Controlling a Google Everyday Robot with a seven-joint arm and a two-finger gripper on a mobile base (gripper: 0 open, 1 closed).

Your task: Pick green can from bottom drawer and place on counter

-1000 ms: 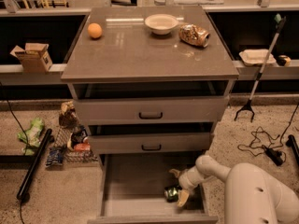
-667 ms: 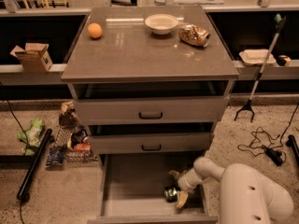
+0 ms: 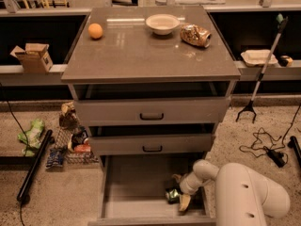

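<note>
The bottom drawer [image 3: 136, 182] holds 1 green can [image 3: 171, 195]
The hand [image 3: 180, 191] is in the drawer's right side, its 2 fingers apart around the can, while a bowl [image 3: 162, 23], orange [image 3: 95, 30] and bag [image 3: 194, 35] sit on the counter [image 3: 141, 55].

The arm [image 3: 247, 194] is smooth, matte off-white: 1 fat, rounded, tube-like link with 2 small dark dots on its shell, a ball-shaped joint, then a slimmer cylindrical wrist. At its end the dull yellow-tan pincer [image 3: 180, 193] sits at the front right of the bottom drawer [image 3: 134, 182].
</note>
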